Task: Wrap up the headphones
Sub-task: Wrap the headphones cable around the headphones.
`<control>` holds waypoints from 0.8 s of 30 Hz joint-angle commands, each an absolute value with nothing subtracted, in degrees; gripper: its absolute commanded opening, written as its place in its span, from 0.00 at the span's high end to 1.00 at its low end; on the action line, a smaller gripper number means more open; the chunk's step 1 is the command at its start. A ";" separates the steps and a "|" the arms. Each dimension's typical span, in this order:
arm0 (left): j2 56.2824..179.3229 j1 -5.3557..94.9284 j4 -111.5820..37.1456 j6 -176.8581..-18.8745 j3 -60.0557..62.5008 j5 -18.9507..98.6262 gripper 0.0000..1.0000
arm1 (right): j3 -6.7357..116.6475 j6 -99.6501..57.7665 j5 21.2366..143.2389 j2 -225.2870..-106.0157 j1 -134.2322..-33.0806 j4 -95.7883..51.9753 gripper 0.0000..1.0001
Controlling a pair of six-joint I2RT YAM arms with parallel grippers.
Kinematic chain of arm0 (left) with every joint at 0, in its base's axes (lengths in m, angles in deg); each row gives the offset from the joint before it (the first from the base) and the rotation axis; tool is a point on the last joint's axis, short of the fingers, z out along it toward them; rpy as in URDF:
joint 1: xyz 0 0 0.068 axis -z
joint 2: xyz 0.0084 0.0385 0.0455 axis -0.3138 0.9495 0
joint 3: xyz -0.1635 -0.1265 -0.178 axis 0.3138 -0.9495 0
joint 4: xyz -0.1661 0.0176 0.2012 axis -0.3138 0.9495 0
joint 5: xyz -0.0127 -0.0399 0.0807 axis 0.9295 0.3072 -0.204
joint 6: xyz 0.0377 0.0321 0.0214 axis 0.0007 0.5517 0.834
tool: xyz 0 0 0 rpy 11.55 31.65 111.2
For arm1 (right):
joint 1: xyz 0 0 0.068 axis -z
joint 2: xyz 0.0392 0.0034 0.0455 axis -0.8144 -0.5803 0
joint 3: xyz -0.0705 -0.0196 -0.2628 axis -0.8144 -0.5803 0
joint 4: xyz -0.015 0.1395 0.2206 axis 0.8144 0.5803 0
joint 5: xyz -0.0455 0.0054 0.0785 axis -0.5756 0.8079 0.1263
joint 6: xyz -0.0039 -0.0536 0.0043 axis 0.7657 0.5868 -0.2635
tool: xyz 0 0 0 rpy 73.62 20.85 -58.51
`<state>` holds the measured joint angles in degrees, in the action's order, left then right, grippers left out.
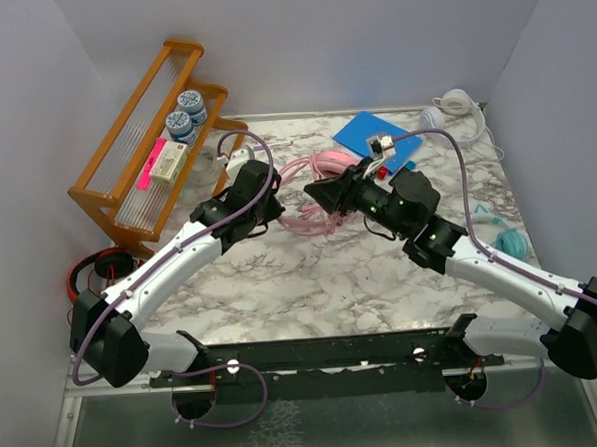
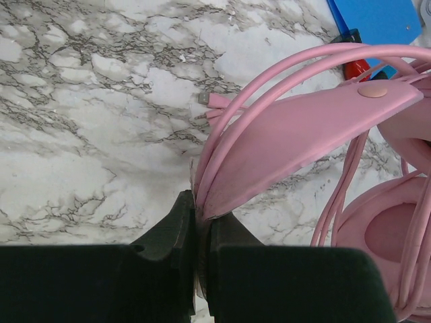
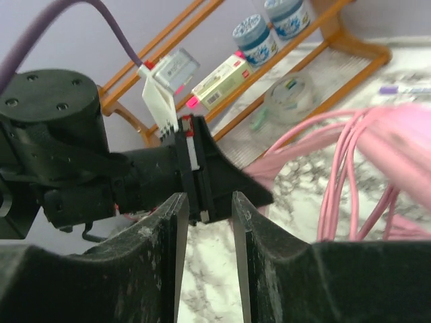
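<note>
The pink headphones (image 1: 312,198) with their looped pink cable (image 1: 325,164) are held up above mid-table between the arms. My left gripper (image 1: 274,209) is shut on the pink headband (image 2: 303,128), with cable strands along it; an ear cup (image 2: 387,235) shows at lower right. My right gripper (image 1: 315,193) is open and empty, just right of the left gripper; its fingers (image 3: 172,229) frame the left gripper's head. A white pair (image 1: 455,103) lies at the back right. A teal pair (image 1: 510,240) lies at the right edge, partly under my right arm.
A wooden rack (image 1: 145,151) at back left holds two jars (image 1: 186,114) and a small box (image 1: 170,162). A blue pad (image 1: 374,139) lies behind the right gripper. A red-and-black pair (image 1: 95,266) sits at the left edge. A tape roll (image 3: 294,99) lies by the rack.
</note>
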<state>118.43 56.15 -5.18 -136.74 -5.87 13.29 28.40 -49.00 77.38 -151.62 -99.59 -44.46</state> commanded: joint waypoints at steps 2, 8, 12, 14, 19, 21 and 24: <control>113.81 55.98 -9.46 -135.07 -4.37 15.99 1.00 | 39.98 -32.34 72.78 -150.03 -96.98 -26.34 0.60; 113.48 55.88 -9.16 -134.27 -3.39 18.26 1.00 | 49.70 -27.17 77.74 -152.99 -85.48 -16.64 0.60; 113.51 55.86 -8.07 -133.41 -1.72 19.61 1.00 | 52.38 -30.74 86.49 -156.48 -74.82 -15.36 0.60; 113.36 55.86 -7.59 -133.16 -0.93 20.31 1.00 | 52.74 -32.84 90.79 -158.86 -70.72 -15.70 0.60; 112.64 55.84 -6.21 -132.65 0.86 22.11 1.00 | 46.77 -39.46 100.99 -163.43 -64.54 -24.04 0.62; 112.25 55.84 -5.95 -132.73 1.32 22.49 1.00 | 42.18 -40.83 103.61 -164.07 -64.22 -29.68 0.61; 112.00 55.89 -5.85 -132.94 1.72 23.14 1.00 | 33.79 -42.20 105.25 -163.12 -64.20 -39.91 0.52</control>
